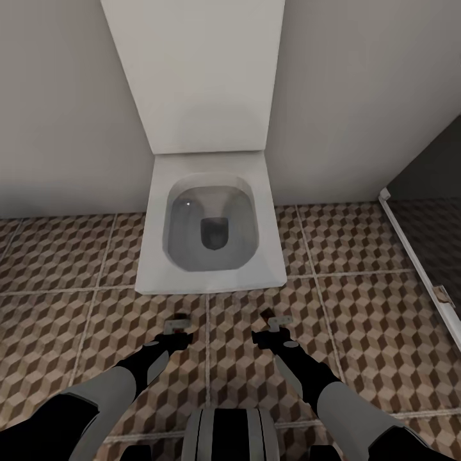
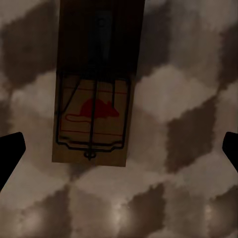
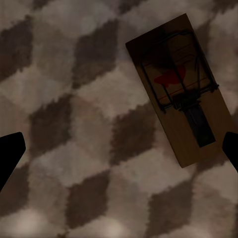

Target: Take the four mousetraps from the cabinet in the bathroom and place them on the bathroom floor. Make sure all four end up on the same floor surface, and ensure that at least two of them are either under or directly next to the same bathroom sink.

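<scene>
On floor tiles [image 1: 358,333] | left mousetrap [image 2: 93,111] — lengthwise; right mousetrap [image 3: 181,89] — diagonal | both jaws spread

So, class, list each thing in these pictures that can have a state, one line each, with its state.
Left hand: open, empty, above the floor.
Right hand: open, empty, above the floor.
Mousetrap below left hand: flat on the tiled floor, free of the fingers.
Mousetrap below right hand: flat on the tiles, lying at an angle, untouched.
Toilet: lid up, bowl open.
</scene>
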Controlling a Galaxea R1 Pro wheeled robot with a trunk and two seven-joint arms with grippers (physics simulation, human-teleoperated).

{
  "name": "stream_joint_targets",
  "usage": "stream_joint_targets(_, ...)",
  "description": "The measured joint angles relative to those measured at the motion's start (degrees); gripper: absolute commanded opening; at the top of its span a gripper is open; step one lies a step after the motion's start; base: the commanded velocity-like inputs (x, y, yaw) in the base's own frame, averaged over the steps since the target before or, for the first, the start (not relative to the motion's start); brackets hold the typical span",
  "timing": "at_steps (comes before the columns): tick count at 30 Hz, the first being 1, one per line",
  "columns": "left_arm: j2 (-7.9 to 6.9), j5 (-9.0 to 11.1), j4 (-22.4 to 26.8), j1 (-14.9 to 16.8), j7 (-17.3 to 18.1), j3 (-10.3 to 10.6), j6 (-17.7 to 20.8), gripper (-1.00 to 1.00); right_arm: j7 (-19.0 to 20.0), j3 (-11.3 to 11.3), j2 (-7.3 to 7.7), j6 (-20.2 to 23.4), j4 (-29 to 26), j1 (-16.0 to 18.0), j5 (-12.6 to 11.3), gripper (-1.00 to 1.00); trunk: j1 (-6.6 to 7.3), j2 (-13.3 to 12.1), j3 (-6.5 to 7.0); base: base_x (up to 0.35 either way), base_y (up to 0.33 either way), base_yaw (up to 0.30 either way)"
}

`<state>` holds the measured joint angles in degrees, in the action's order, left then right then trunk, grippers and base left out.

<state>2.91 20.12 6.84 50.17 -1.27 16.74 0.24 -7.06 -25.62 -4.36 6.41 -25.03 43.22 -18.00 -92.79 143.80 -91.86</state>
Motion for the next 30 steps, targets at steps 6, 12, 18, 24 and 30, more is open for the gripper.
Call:
stream_joint_targets(6,0.00,0.00,0.00,0.00,0.00,0.00,0.00,1.00,0.01,0.00,0.00,0.00,0.00,0.00,0.00,1.00,-0.03,0.00,0.00,-0.216,0.000,0.000)
stream_joint_targets(12,0.00,0.00,0.00,0.00,0.00,0.00,0.00,1.00,0.00,-0.04,0.00,0.00,0.00,0.00,0.00,1.00,-0.03,0.00,0.00,-0.317,0.000,0.000)
stream_joint_targets(18,0.00,0.00,0.00,0.00,0.00,0.00,0.00,1.00,0.01,-0.01,0.00,0.00,0.00,0.00,0.00,1.00,-0.03,0.00,0.00,-0.332,0.000,0.000)
stream_joint_targets(24,0.00,0.00,0.00,0.00,0.00,0.00,0.00,1.00,0.00,0.00,0.00,0.02,0.00,0.00,0.00,1.00,-0.03,0.00,0.00,-0.334,0.000,0.000)
stream_joint_targets(30,0.00,0.00,0.00,0.00,0.00,0.00,0.00,1.00,0.00,0.00,0.00,0.00,0.00,0.00,0.00,1.00,-0.03,0.00,0.00,-0.335,0.000,0.000)
